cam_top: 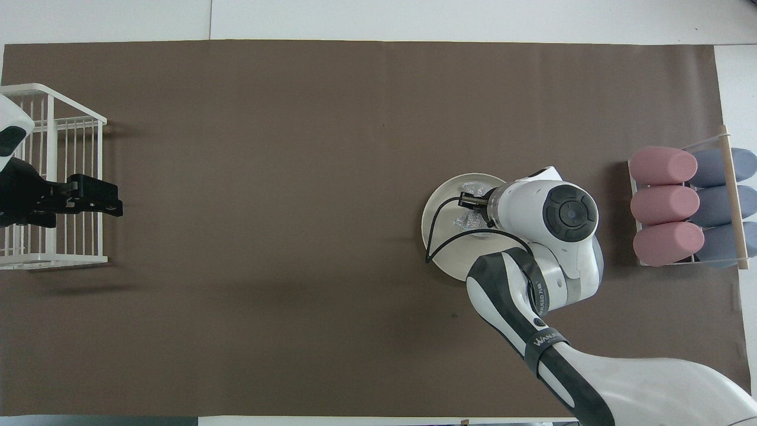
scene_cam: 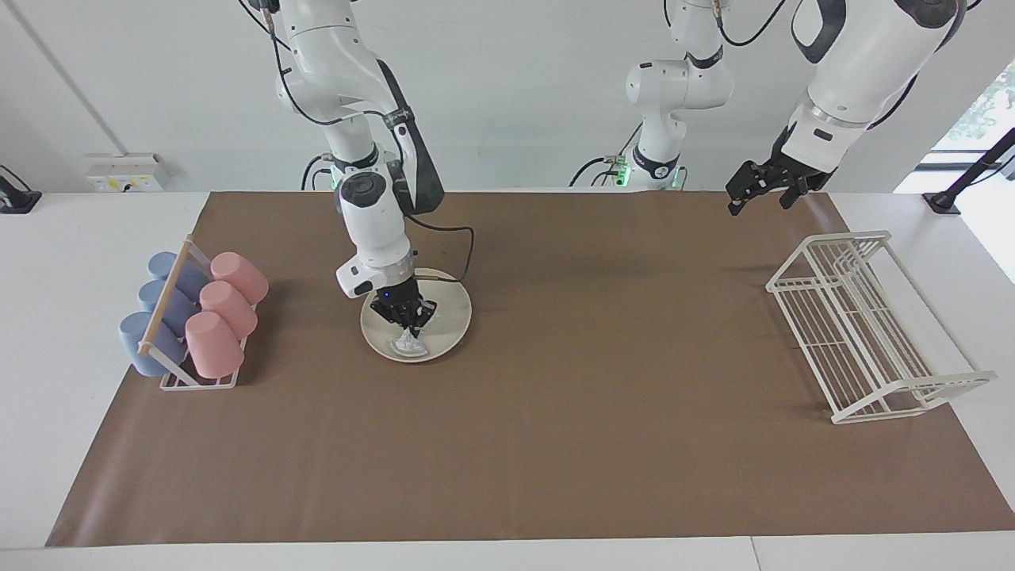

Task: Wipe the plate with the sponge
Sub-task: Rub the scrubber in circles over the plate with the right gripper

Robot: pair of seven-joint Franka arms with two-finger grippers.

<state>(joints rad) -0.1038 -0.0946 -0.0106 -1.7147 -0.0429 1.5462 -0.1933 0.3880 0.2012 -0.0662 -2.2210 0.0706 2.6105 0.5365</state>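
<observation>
Right gripper scrubbing the plate with the sponge, mid-wipe.

The right gripper [scene_cam: 410, 319] is clamped tight on the sponge [scene_cam: 408, 342] and presses it down onto the plate [scene_cam: 452, 317], which lies flat on the brown mat [scene_cam: 555, 444] beside the cup rack [scene_cam: 190, 317], toward the right arm's end of the table. The sponge sits on the part of the plate farther from the robots; from overhead the wrist hides much of the contact, so how firmly it bears down is hard to say. The left gripper [scene_cam: 761, 189] waits up in the air with its fingers spread and empty, over the mat's edge near the wire rack [scene_cam: 872, 333]. The next stroke probably calls for keeping the pressure even while sweeping the sponge across the unwiped part without shoving the loose plate along the mat.
</observation>
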